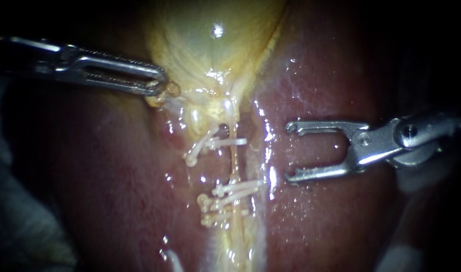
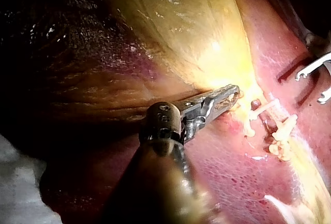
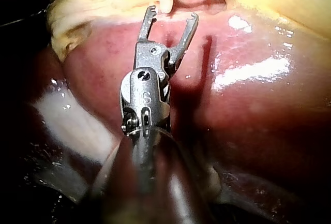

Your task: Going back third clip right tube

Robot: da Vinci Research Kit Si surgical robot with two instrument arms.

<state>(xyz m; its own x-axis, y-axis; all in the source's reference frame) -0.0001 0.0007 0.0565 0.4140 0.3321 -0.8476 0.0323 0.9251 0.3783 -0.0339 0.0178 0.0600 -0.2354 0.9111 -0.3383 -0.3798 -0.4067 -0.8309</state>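
Tube (image 1: 235, 160): soft, slick, probably tear-prone, graspable only between clips (image 1: 224, 143); right instrument (image 1: 290, 152) claw splayed empty, left instrument (image 1: 157, 86) claw clenched on gallbladder (image 1: 215, 50).

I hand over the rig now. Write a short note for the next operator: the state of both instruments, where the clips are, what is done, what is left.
Left instrument: jaws shut on the gallbladder at its narrow lower end.
Right instrument: jaws open and empty, over the liver, beside the clips and clear of them.
Clips: an upper clip and a lower group of clips sit across the tube.
Done: clips are on.
Left: probably draw the right instrument further back, with the left hold unchanged.
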